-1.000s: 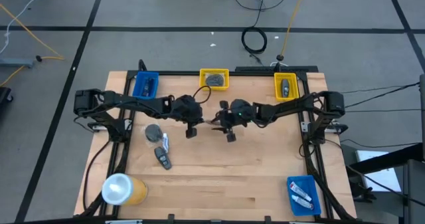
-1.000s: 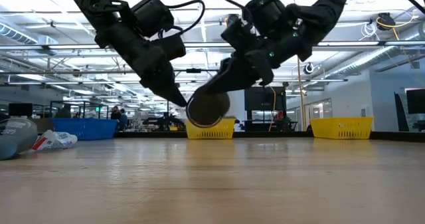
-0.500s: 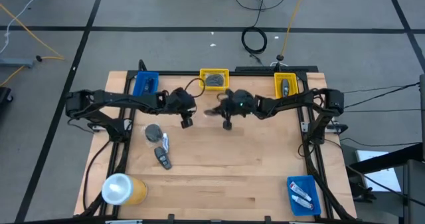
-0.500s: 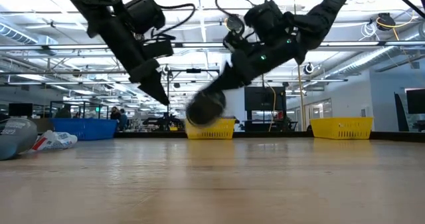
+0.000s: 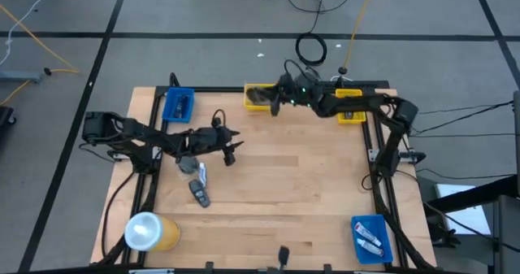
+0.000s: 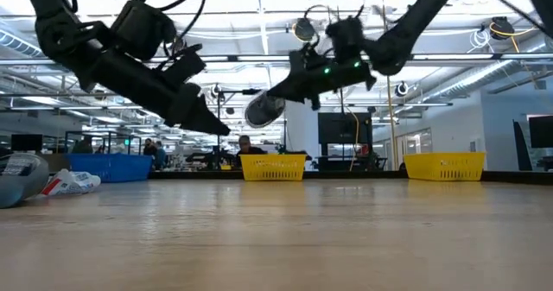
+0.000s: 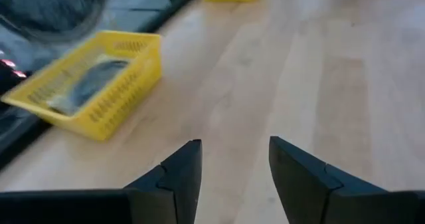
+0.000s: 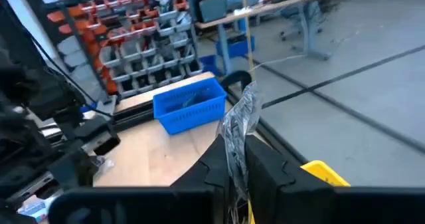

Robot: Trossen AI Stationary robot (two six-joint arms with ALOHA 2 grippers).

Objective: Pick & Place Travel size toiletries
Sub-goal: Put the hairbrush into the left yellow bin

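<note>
My right gripper [image 5: 274, 105] is shut on a grey round disc [image 6: 263, 110] and hovers over the middle yellow bin [image 5: 250, 90] at the far edge. That bin [image 7: 106, 101] holds another grey disc [image 7: 93, 78]. My left gripper [image 5: 231, 152] stands open over the table's left middle, with nothing between its fingers [image 7: 179, 174]. Left of it, a grey disc [image 5: 187, 162], a white tube [image 5: 201, 174] and a black oblong piece [image 5: 199, 193] lie flat on the wood. My right gripper pinches the grey disc by its rim [image 8: 236, 141] between its two fingers. The disc stands edge-on in the wrist view and sticks out past the fingertips. It is lifted clear, above the middle yellow bin.
A blue bin [image 5: 178, 103] sits at the far left and a yellow bin [image 5: 349, 107] with a black piece at the far right. A blue bin [image 5: 370, 235] with tubes is at the near right. A large yellow tub stands at the near left.
At the table's middle my right gripper shut on the disc and my left gripper let go of it. The right gripper has carried the disc up and toward the far edge, over the middle yellow bin. The left gripper has barely moved.
</note>
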